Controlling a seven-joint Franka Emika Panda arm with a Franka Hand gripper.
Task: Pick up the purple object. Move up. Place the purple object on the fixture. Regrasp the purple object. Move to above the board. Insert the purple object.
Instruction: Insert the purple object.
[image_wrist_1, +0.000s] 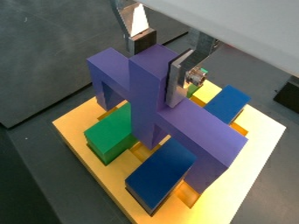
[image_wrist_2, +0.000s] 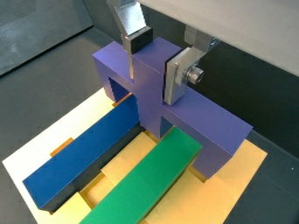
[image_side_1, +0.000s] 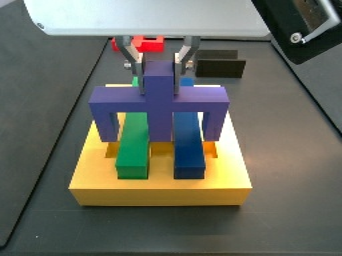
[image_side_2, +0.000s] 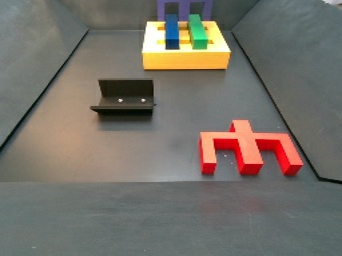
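hand (image_wrist_1: 165, 59) clamped on the purple object (image_wrist_1: 158, 105), prongs just above the board (image_side_1: 162, 181) (straddling both bars).

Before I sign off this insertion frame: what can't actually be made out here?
- Gripper: cut off by the frame edge in a side view.
- Fixture: partly hidden behind the gripper.

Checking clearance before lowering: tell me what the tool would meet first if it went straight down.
The tool grips the purple object over the board; the prongs probably meet the board first.
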